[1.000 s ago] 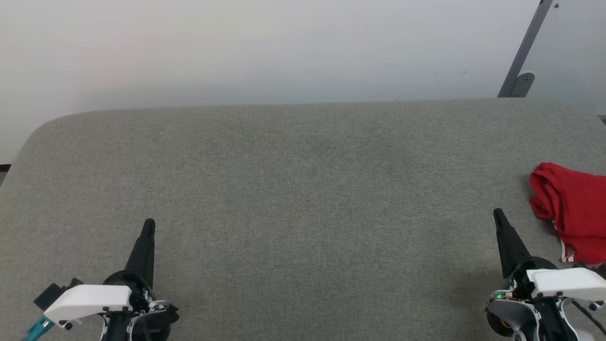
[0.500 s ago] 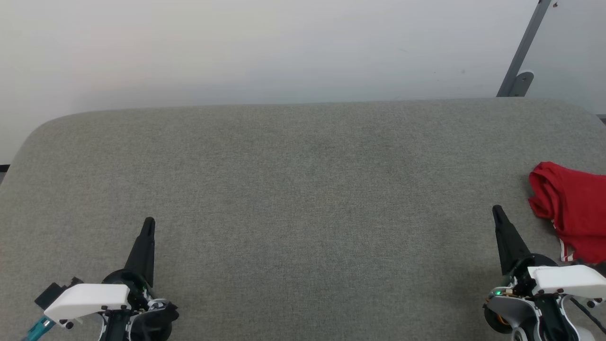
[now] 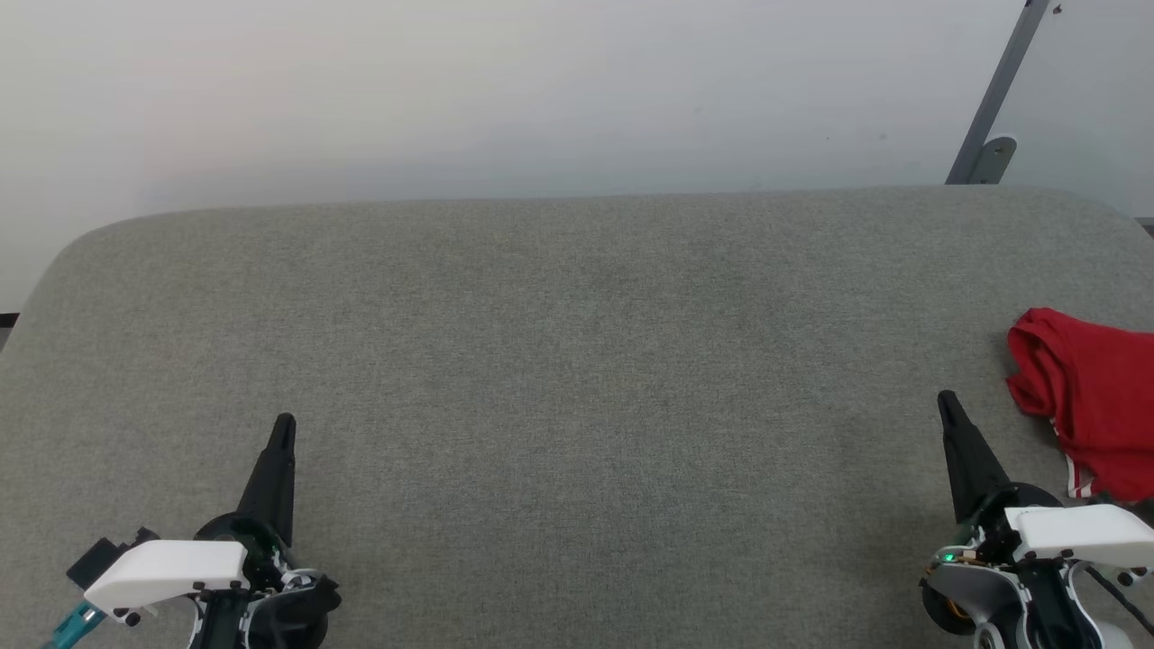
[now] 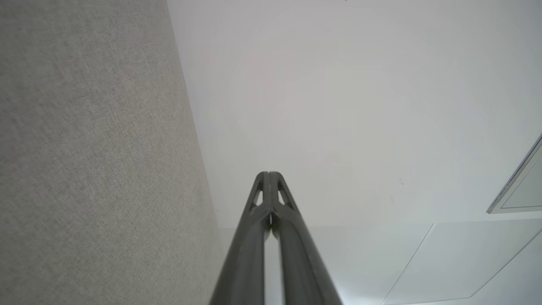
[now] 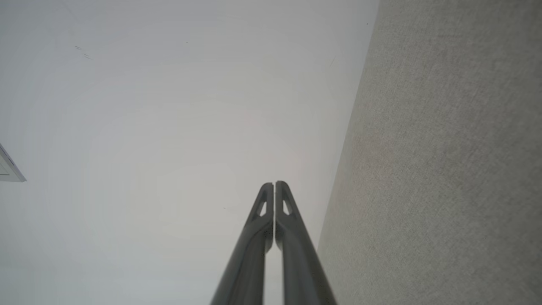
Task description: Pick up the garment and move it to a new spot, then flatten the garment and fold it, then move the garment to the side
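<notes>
The crumpled soft red T-shirt (image 3: 1095, 397) with a strip of red-and-white trim lies bunched at the right edge of the grey fabric-covered table (image 3: 577, 361), partly out of sight. Near it on its left, not touching it, the right gripper (image 3: 946, 400) has its two long dark fingers pressed together, holding nothing. Well apart at the near left, the left gripper (image 3: 284, 422) is likewise closed and empty. A plain pale wall (image 3: 451, 90) stands beyond the table.

Right gripper (image 5: 275, 184), fingers pressed together, pointing at a pale wall (image 5: 169, 106), with the grey fabric surface (image 5: 444, 169) alongside
</notes>
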Controlling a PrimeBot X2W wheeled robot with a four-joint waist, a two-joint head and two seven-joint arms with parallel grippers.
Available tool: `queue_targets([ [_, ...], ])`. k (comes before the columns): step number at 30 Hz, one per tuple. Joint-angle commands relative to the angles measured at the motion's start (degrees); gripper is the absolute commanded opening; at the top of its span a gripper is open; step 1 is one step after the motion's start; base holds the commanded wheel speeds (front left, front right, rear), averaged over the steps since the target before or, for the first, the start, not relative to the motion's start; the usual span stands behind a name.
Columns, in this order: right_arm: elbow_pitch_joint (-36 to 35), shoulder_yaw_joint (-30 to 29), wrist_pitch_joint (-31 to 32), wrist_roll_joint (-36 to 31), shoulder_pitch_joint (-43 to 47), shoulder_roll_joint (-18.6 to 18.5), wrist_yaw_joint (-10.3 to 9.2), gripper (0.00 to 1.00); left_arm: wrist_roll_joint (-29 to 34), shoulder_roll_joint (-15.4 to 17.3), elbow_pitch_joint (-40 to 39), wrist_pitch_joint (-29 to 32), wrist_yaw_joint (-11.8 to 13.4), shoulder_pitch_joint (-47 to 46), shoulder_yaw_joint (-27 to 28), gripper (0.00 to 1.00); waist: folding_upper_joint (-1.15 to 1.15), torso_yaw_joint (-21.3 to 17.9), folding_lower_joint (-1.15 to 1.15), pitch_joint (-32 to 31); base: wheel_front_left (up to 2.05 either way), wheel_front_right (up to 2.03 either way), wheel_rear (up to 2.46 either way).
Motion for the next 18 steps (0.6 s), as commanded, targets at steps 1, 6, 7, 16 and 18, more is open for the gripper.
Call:
queue_targets([
  [1, 0.0, 0.1, 0.1, 0.2, -0.3, 0.1, 0.00, 0.00, 0.2, -0.1, 0.0, 0.1, 0.1, -0.7, 0.2, 0.00, 0.00, 0.0, 0.00, 0.0, 0.00, 0.00, 0.00],
  [6, 0.0, 0.1, 0.1, 0.2, -0.3, 0.1, 0.00, 0.00, 0.3, -0.1, 0.0, 0.1, 0.1, -0.7, 0.3, 0.00, 0.00, 0.0, 0.00, 0.0, 0.00, 0.00, 0.00],
  [7, 0.0, 0.1, 0.1, 0.2, -0.3, 0.1, 0.00, 0.00, 0.3, -0.1, 0.0, 0.1, 0.1, -0.7, 0.3, 0.00, 0.00, 0.0, 0.00, 0.0, 0.00, 0.00, 0.00],
  [16, 0.0, 0.1, 0.1, 0.2, -0.3, 0.1, 0.00, 0.00, 0.3, -0.2, 0.0, 0.2, 0.1, -0.7, 0.4, 0.00, 0.00, 0.0, 0.00, 0.0, 0.00, 0.00, 0.00],
  [18, 0.0, 0.1, 0.1, 0.2, -0.3, 0.1, 0.00, 0.00, 0.3, -0.2, 0.0, 0.3, 0.1, -0.7, 0.4, 0.00, 0.00, 0.0, 0.00, 0.0, 0.00, 0.00, 0.00],
])
